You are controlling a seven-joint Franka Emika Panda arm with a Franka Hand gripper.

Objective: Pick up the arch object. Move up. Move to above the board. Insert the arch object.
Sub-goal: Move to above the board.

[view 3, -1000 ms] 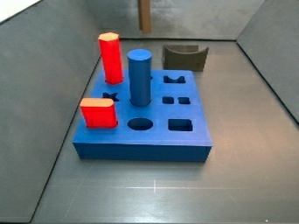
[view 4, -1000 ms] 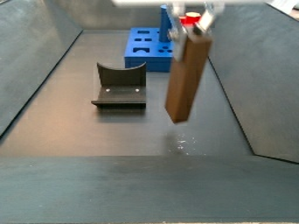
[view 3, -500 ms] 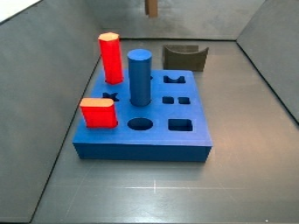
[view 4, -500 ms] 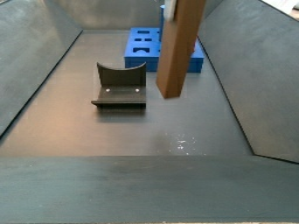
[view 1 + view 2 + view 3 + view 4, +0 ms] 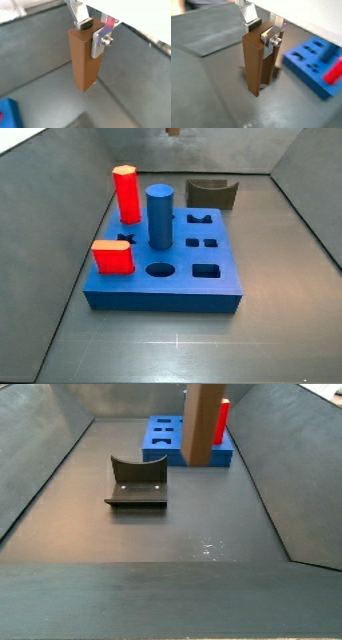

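Note:
My gripper is shut on the top of the arch object, a tall slim brown column that hangs upright well above the grey floor. The gripper and the column show in both wrist views. In a side view only the column's lower end shows at the top edge. In a side view the column hangs in front of the board, and the gripper is out of frame. The bright-blue board lies on the floor, off to the side of the column.
On the board stand a tall red peg, a short red peg and a blue cylinder. A squat dark block with a curved dip sits on the floor beyond the board. Grey walls enclose the floor.
The gripper has risen with the brown column. In one side view the column has nearly left the top edge; in the other its lower end is much higher.

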